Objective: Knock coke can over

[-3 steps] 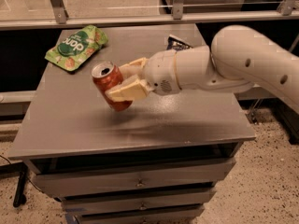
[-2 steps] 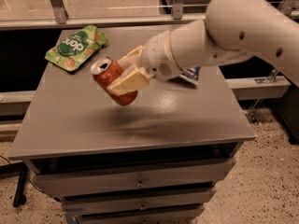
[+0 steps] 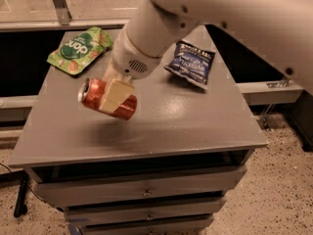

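Observation:
The coke can [image 3: 97,94] is red with a silver top that faces left. It is tipped almost onto its side and held above the grey table top [image 3: 186,126], left of centre. My gripper [image 3: 116,96] is shut on the can, with one cream finger [image 3: 114,95] lying across the can's near side. The other finger is hidden behind the can. My white arm reaches down from the upper right.
A green snack bag [image 3: 80,49] lies at the table's back left. A dark blue chip bag [image 3: 191,63] lies at the back right, just right of my arm. Drawers [image 3: 146,192] run below the front edge. Speckled floor lies to the right.
My arm has swung up and over, uncovering the blue bag. The can stays in my grip and has tipped further, from tilted to nearly on its side.

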{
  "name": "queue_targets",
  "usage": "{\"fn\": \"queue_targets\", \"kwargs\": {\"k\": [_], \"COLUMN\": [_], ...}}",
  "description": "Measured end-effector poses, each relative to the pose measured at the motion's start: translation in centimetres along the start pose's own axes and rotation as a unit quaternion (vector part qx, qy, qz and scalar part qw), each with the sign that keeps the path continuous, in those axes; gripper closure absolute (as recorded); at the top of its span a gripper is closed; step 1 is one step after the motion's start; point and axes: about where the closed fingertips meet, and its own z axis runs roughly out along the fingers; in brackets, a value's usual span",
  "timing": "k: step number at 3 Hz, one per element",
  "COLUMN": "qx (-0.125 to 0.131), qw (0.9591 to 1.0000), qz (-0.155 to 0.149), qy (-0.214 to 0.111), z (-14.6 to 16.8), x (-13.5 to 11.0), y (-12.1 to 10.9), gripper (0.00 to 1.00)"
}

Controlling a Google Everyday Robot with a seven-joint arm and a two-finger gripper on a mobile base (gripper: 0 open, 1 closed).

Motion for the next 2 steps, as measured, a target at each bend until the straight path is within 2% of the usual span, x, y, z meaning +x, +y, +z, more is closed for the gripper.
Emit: {"fn": "queue_targets", "kwargs": {"k": [1,2], "qx": [-0.034,-0.034], "qw": [0.9933,0.9786], "qz": [-0.047,-0.073], "qy": [0.100,0.189], "z": [3.9,6.2], "x": [0.1,2.0], "y": [0.6,-0.9], "gripper": [1.00,1.00]}}
